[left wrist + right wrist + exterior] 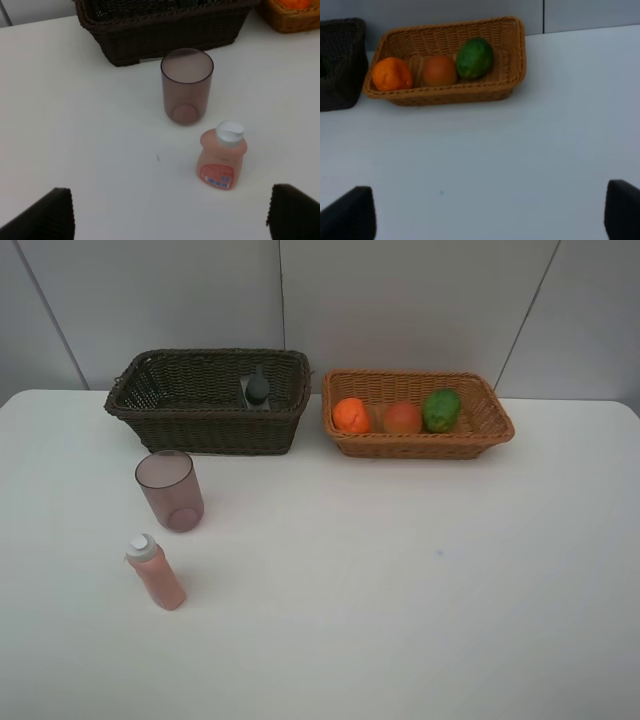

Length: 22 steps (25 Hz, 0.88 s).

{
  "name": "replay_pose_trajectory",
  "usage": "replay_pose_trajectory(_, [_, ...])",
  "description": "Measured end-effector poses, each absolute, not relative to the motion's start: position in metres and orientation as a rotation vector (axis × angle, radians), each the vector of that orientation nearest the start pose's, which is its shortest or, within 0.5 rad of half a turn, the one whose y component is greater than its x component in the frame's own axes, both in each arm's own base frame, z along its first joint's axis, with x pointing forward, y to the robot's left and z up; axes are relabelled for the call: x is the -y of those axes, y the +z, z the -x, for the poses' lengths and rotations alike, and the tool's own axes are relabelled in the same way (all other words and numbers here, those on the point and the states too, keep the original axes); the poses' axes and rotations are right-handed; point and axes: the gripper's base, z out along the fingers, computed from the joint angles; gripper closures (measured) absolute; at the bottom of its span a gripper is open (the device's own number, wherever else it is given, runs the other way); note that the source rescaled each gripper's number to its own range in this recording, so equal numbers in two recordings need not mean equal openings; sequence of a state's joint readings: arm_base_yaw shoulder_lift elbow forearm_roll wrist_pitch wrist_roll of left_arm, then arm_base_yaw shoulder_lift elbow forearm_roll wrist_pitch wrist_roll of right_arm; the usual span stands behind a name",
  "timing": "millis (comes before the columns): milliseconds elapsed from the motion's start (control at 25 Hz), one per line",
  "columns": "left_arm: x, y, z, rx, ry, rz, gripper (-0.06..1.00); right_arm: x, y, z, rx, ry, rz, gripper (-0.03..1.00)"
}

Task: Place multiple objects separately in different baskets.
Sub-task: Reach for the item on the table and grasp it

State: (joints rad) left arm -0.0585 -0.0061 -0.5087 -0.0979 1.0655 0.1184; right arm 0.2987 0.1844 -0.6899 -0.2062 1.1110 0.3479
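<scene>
The dark brown basket (pixel 200 425) at the back left holds the dark grey bottle (pixel 257 388). Beside it, the light tan basket (pixel 480 435) holds the orange (pixel 351 415), the peach (pixel 403 418) and the green lime (pixel 441 410). In front of the dark basket the mauve cup (pixel 170 490) stands upright on the table, with the pink bottle (pixel 155 572) standing nearer still. My left gripper (pixel 172 215) is open, held back from the pink bottle (pixel 221 157) and cup (pixel 186 86). My right gripper (pixel 487 212) is open, well short of the tan basket (pixel 515 45). Neither arm shows in the exterior view.
A white table (pixel 400 570) carries everything, with a grey panelled wall (pixel 400 300) right behind the baskets. A small dark speck (pixel 438 553) marks the tabletop right of centre.
</scene>
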Motion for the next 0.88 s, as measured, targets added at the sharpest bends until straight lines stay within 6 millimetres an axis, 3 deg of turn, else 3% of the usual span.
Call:
replay_pose_trajectory(320, [0.007, 0.28, 0.008, -2.023, -0.079, -0.185, -0.06, 0.019, 0.287, 0.005, -2.026, 0.162, -0.066, -0.03])
replay_pose_trajectory(880, [0.007, 0.28, 0.008, -2.023, -0.079, -0.185, -0.06, 0.021, 0.286, 0.007, -2.005, 0.027, -0.072, -0.03])
